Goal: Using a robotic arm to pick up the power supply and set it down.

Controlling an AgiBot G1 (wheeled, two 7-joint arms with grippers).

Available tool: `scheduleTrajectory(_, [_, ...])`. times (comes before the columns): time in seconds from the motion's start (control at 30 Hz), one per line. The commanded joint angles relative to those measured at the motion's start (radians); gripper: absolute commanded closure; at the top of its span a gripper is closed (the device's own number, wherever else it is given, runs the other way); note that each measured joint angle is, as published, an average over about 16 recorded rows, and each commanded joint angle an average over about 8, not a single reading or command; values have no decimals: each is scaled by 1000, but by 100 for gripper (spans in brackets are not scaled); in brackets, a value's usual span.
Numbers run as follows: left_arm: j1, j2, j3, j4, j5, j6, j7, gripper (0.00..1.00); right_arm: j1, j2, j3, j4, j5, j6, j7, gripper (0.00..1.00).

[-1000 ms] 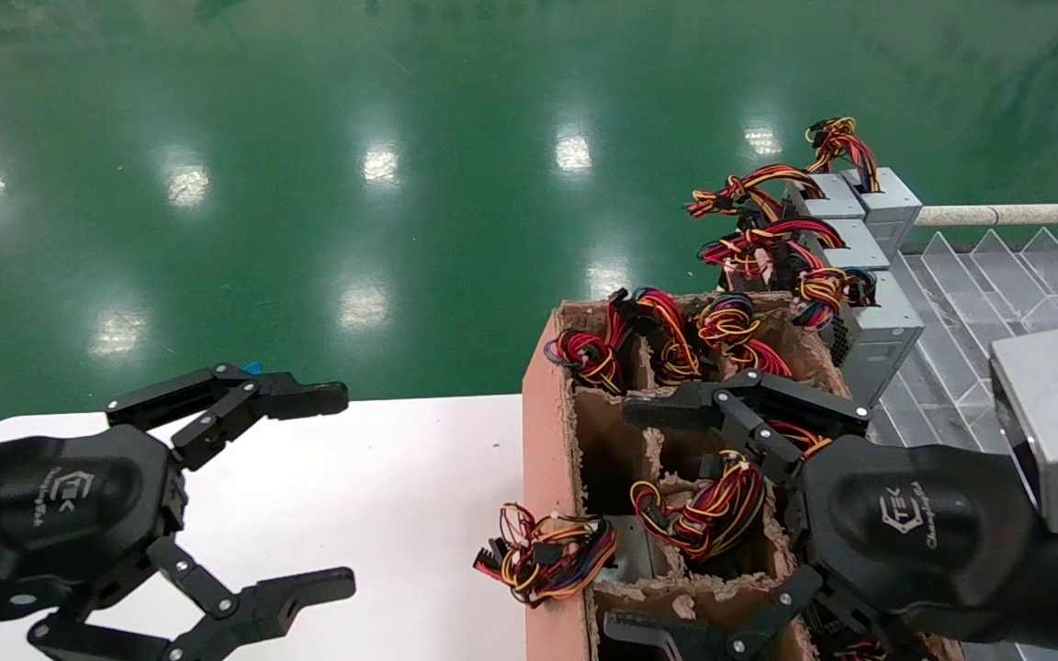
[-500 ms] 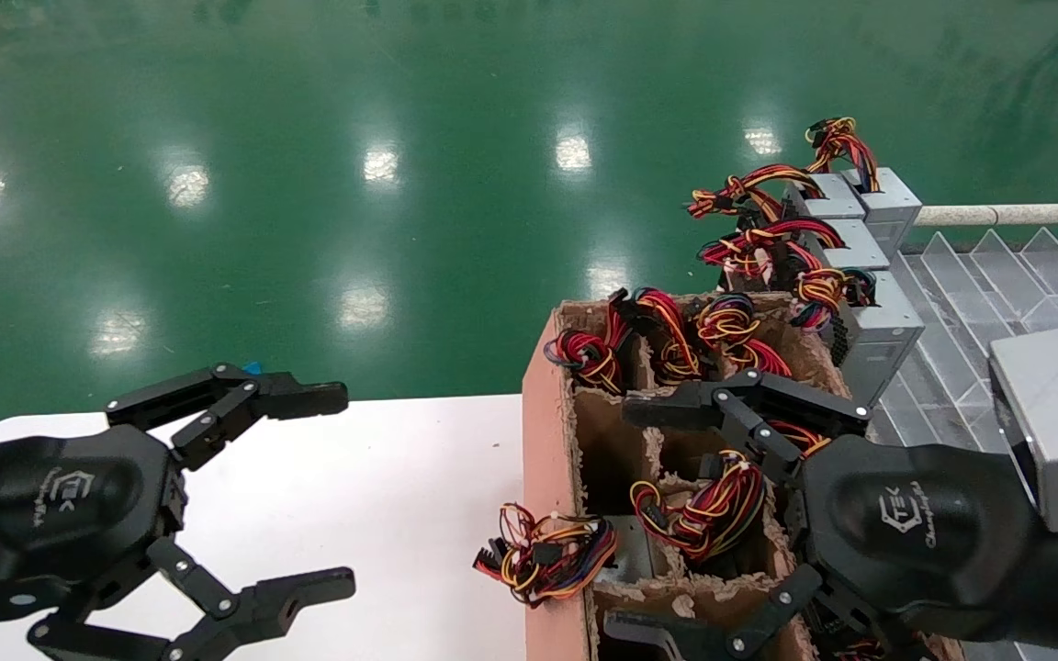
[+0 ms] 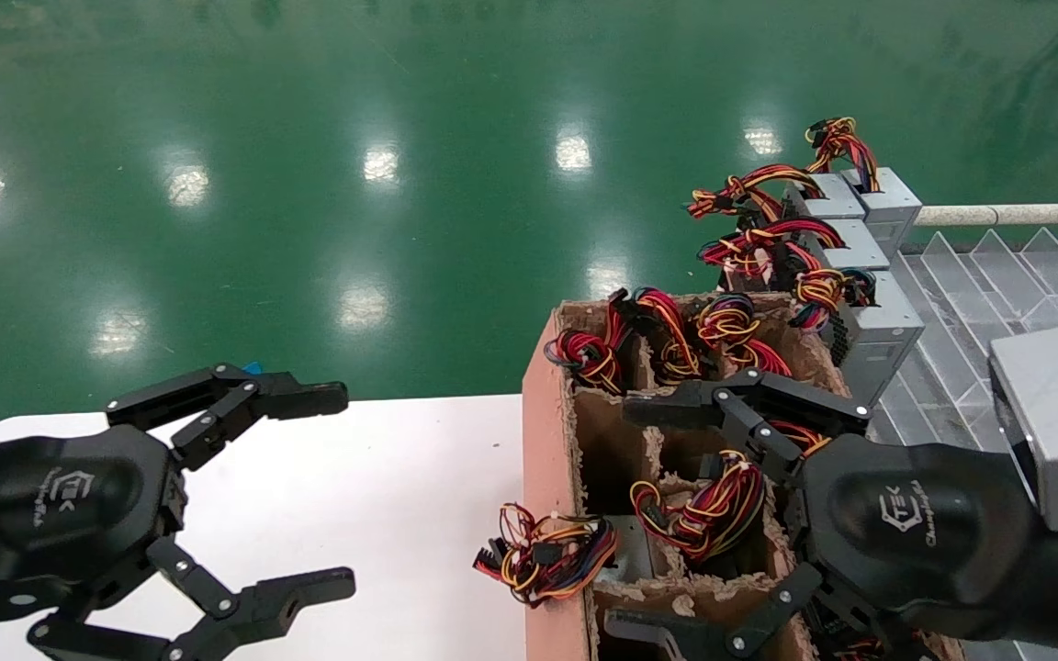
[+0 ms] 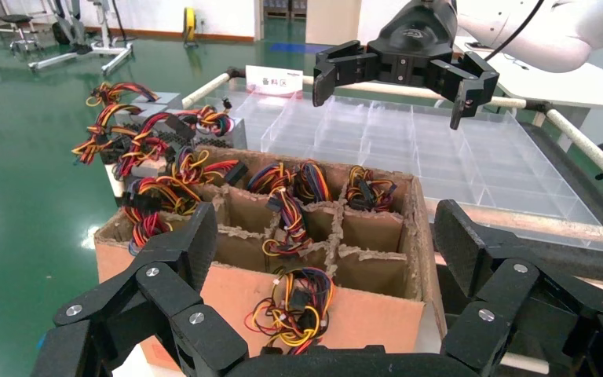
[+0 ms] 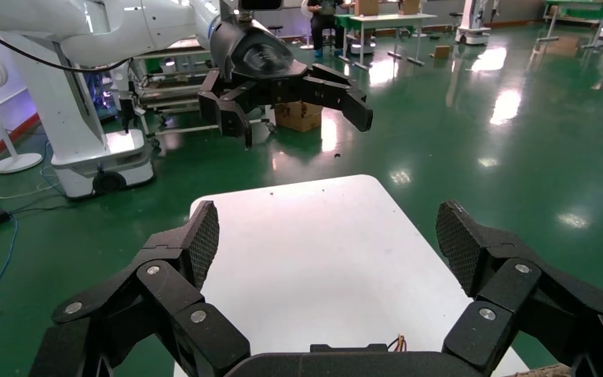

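Several silver-grey power supplies (image 3: pixel 871 332) with red, yellow and orange wire bundles stand in a row behind a brown cardboard divider box (image 3: pixel 547 441). More of them sit in the box's cells; one shows metal (image 3: pixel 632 551), and its bundle (image 3: pixel 547 554) hangs over the box's left wall. My right gripper (image 3: pixel 625 519) hovers open just above the near cells, over another bundle (image 3: pixel 703 509), holding nothing. My left gripper (image 3: pixel 338 488) hangs open and empty over the white table (image 3: pixel 419 477). The left wrist view shows the box (image 4: pixel 361 302) between that gripper's (image 4: pixel 326 243) fingers.
A clear plastic divided tray (image 3: pixel 997 275) lies right of the box, with a pale rail (image 3: pixel 1016 214) behind it. Beyond the table is green floor. The right wrist view looks over the white table (image 5: pixel 322 236) toward the left gripper (image 5: pixel 283 86).
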Motion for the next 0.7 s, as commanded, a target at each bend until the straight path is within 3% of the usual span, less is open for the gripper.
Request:
scheduleTrajectory(0.03, [0, 0, 0, 0, 0, 0, 0, 0, 0, 0, 0, 0, 0, 0, 0, 0])
scheduleTrajectory(0.7, [0, 0, 0, 0, 0, 0, 0, 0, 0, 0, 0, 0, 0, 0, 0, 0])
